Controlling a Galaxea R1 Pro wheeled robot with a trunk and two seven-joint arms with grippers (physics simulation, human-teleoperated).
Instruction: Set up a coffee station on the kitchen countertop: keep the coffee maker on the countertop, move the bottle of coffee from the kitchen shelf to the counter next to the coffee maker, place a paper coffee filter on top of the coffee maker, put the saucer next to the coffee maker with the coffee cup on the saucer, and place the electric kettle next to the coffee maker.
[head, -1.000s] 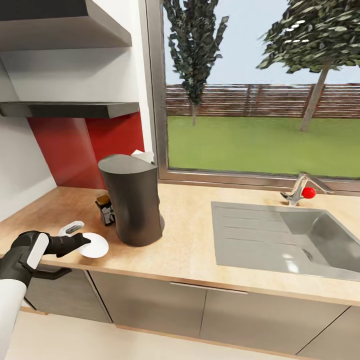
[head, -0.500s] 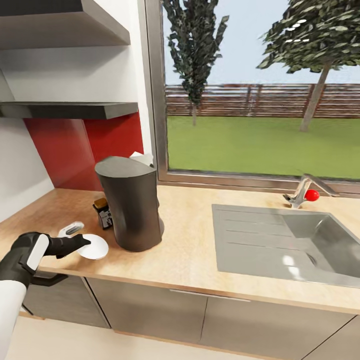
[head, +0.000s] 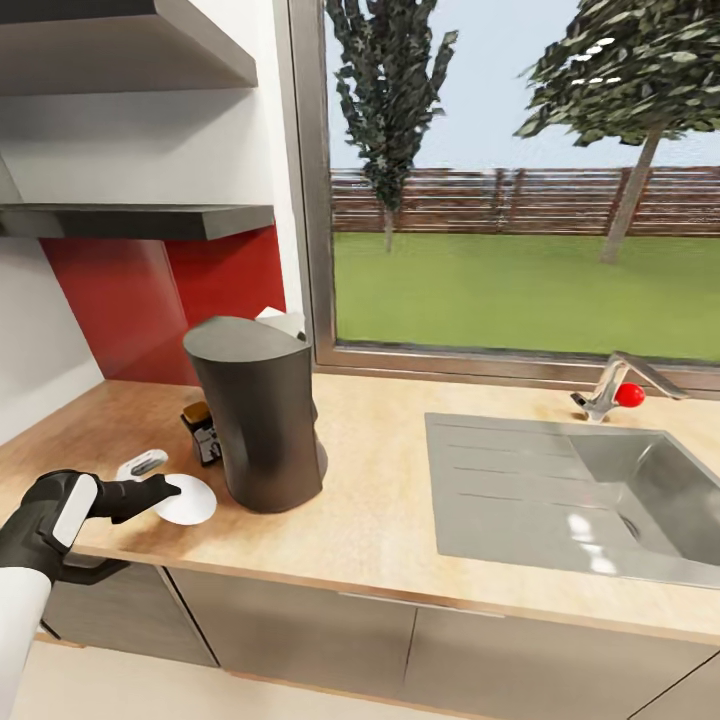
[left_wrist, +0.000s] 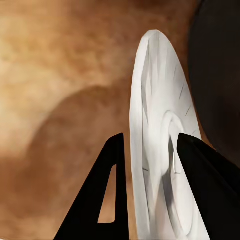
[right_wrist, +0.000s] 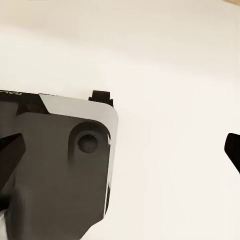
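Two black fingers (left_wrist: 112, 200) of the left gripper (head: 165, 488) are pinching the rim of the small round white saucer (head: 187, 500), which is tilted up over the light wooden countertop (head: 390, 500) just beside the tall dark coffee maker (head: 258, 410). The saucer is looking stiff, light, smooth and breakable, so a rim hold is suiting it

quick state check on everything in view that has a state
saucer: gripped at its rim, over the countertop
left end effector: shut on the saucer
coffee maker: upright on the countertop
bottle of coffee: upright behind the coffee maker
sink: empty
right end effector: fingers wide apart, holding nothing
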